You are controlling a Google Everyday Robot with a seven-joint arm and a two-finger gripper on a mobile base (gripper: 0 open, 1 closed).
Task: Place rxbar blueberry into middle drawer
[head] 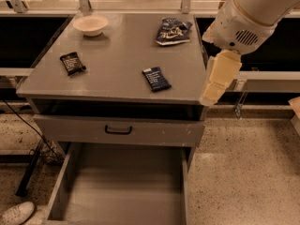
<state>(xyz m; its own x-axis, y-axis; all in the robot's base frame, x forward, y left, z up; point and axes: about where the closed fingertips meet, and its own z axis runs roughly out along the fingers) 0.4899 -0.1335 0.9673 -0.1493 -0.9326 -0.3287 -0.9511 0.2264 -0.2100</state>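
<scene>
The rxbar blueberry (156, 78), a dark navy bar with white print, lies flat on the grey cabinet top (117, 55), towards its front right. My gripper (206, 99) hangs on the cream arm just off the cabinet's right front corner, pointing down and to the left. It is about a hand's width right of the bar and holds nothing that I can see. Below, the middle drawer (122, 186) is pulled out, a wide grey tray with a bare floor.
A black-wrapped bar (72, 63) lies at the left of the top, a white bowl (90, 25) at the back left and a blue-and-white snack bag (172, 31) at the back right. A shut drawer front with a black handle (118, 130) sits above the open drawer. A shoe (16, 213) lies on the floor at the left.
</scene>
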